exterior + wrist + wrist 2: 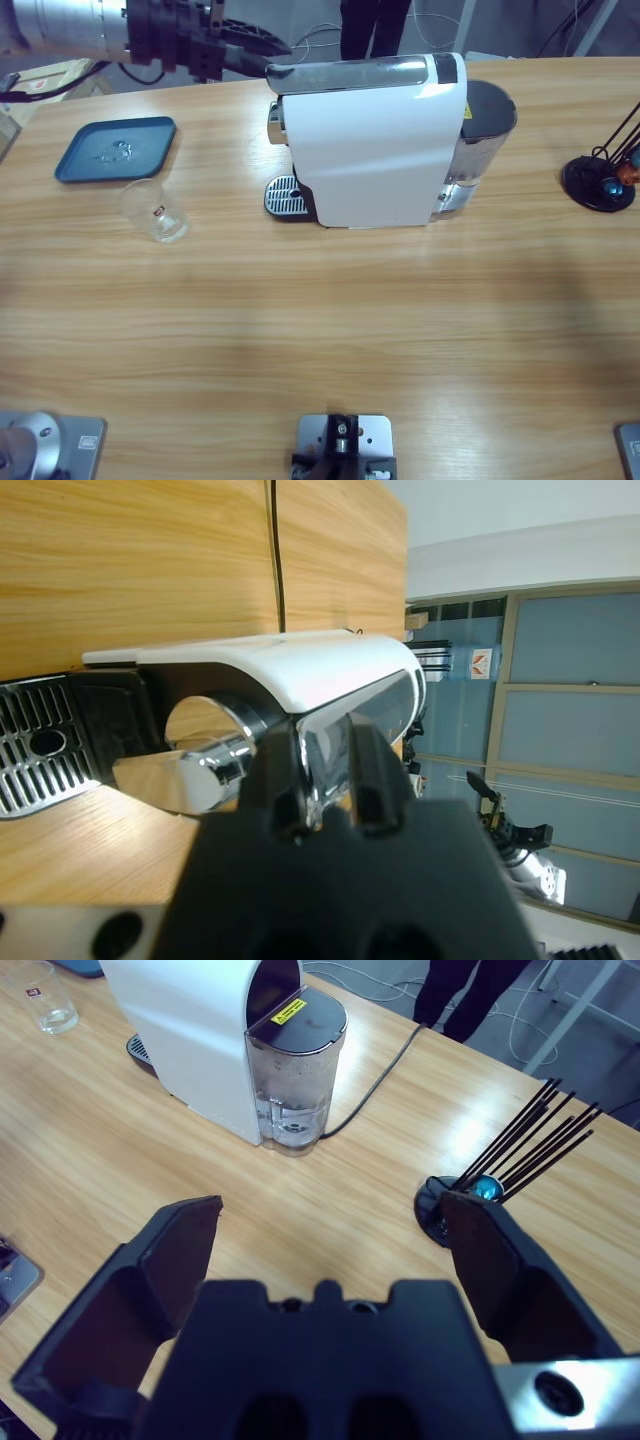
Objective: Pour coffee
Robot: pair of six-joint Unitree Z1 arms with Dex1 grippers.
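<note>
A long pale wooden bench (320, 330) fills the room's middle, with a person's dark legs standing behind its far edge at the top of the high view. At upper centre sits the white capsule coffee machine (375, 150) with its smoky water tank (485, 130) to the right and a ribbed metal drip tray (283, 197) at its left foot. The small clear glass tumbler (158, 210) stands at centre left, well apart from the drip tray and just below a blue rectangular tray (115, 148). A black capsule stand with dark wire arms (600, 180) sits at the right edge.

The left hand (325, 780) comes in from the upper left of the high view and is at the chrome lever (350, 70) along the machine's top. In its wrist view the two fingers stand close together with the lever's shiny edge between them, so it looks clenched on the lever. The right hand (330, 1250) hangs spread wide over bare wood, grasping nothing, looking toward the tank and the capsule stand.

I judge this an early step: working the lever to ready the machine. No cup sits under the spout yet, so the tumbler must next be placed on the drip tray.
</note>
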